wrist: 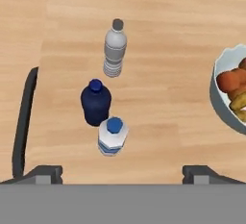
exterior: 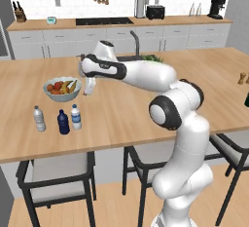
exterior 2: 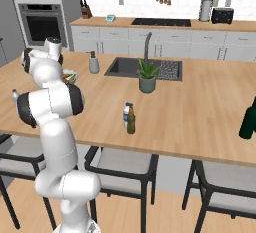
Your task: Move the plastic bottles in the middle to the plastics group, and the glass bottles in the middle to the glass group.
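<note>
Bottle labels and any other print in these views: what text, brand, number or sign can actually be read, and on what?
No readable text anywhere.
Water bottle with the blue label: bands only, too blurred to read.
Grey-label bottle: ribbed grey band, no letters.
Navy bottle: no label visible.
Olive-brown bottle and the water bottle beside it: too small to read.
Toaster and coffee machine: no legible markings.

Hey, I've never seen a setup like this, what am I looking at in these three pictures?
A white robot arm works at a wooden kitchen counter. Two pictures come from cameras behind the arm, left and right; the third looks down from its hand. Its tool is open and holds nothing, above three bottles: a clear grey-labelled bottle, a squat navy-blue bottle and a blue-labelled water bottle. A white fruit bowl sits nearby. Mid-counter stand another water bottle and a slim olive-brown glass bottle; far right, a blackish-green bottle.
</note>
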